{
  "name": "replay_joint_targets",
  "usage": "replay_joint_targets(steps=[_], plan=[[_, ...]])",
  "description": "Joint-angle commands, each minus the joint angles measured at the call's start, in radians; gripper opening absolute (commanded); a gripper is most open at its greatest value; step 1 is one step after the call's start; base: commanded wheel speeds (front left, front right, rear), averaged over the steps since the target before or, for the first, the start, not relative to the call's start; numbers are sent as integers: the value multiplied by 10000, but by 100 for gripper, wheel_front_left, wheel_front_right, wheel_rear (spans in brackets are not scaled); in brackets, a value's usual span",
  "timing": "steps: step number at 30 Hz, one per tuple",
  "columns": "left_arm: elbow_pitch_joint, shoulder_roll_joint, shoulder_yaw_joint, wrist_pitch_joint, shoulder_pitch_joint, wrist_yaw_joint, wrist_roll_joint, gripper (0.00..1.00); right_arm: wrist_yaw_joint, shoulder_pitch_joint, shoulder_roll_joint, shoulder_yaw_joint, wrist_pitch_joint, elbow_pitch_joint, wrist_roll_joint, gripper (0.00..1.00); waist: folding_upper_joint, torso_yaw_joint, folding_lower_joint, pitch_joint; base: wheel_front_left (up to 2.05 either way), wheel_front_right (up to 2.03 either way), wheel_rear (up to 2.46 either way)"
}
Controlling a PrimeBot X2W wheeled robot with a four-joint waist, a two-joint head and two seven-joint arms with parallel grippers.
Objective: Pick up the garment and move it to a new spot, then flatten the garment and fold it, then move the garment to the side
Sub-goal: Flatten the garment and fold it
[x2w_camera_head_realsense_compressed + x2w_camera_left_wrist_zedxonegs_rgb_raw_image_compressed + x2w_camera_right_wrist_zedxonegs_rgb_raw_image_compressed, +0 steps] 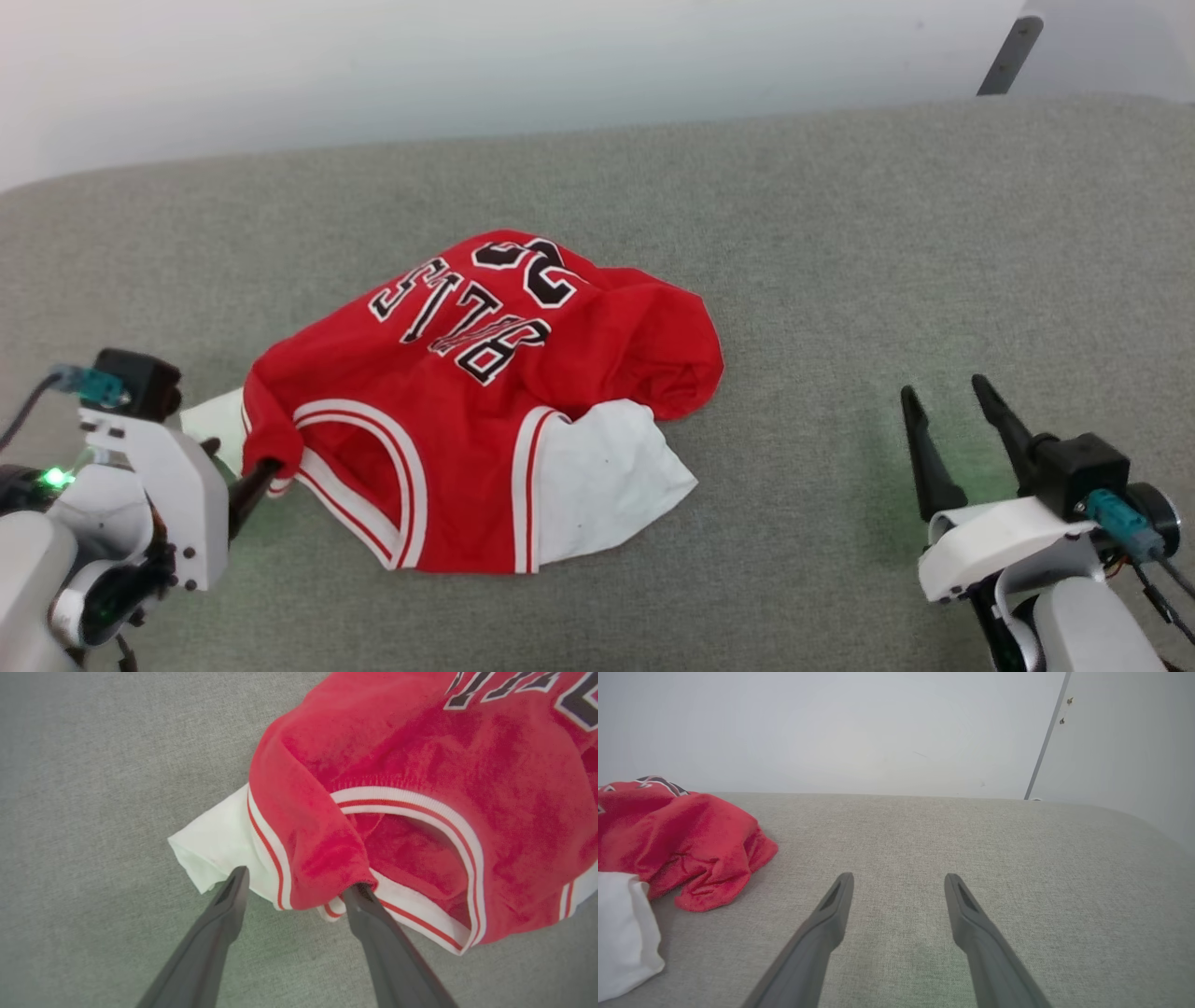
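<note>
The garment is lying in a bumpy heap on the grey soft surface, a bit left of the middle in the head view; it is a red shirt with white sleeves, and its black letters are showing upside down on top; one white sleeve is sticking out on the near right side of the heap, and the other white sleeve is poking out on the left, by the left gripper; the neck hole, with white and red stripes around it, is facing the robot.

The left gripper is sitting right at the shirt's left shoulder, at the lower left of the head view; its two dark fingers are standing wide apart; in the left wrist view one fingertip is right at the edge of the white sleeve, and the other fingertip is hiding its tip just under the red fold by the striped trim; some cloth is lying between the tips, but the fingers are not squeezing it.

The right gripper is sitting at the lower right, well apart from the shirt; its fingers are wide apart too, pointing away from the robot, with bare grey surface between them; it is holding nothing; a white wall is standing behind the surface.
</note>
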State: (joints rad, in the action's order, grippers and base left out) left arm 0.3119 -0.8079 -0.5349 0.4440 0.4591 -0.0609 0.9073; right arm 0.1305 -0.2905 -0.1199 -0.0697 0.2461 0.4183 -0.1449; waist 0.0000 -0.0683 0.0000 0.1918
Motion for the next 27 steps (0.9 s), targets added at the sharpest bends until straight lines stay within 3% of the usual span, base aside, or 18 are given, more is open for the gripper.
replay_joint_targets(steps=[1,9,19,27], plan=[[-207,-86,113,-185,-200,150,10,100,4,188,1,-97,-41,-60,-39,100,0,74,0,-175,0,0,0],[-1251,-86,649,-1418,-1033,805,30,100,4,579,-123,-812,-307,-339,-264,100,0,482,0,-771,0,0,0],[-1982,378,1333,-3924,-1941,1708,-448,100,4,717,-553,-1949,-983,-794,-715,100,0,1365,0,-1216,0,0,0],[-1824,899,1635,-5634,-2703,2028,-631,100,3,466,-950,-2869,-1992,-987,-1339,100,0,2163,0,-1286,0,0,0]])
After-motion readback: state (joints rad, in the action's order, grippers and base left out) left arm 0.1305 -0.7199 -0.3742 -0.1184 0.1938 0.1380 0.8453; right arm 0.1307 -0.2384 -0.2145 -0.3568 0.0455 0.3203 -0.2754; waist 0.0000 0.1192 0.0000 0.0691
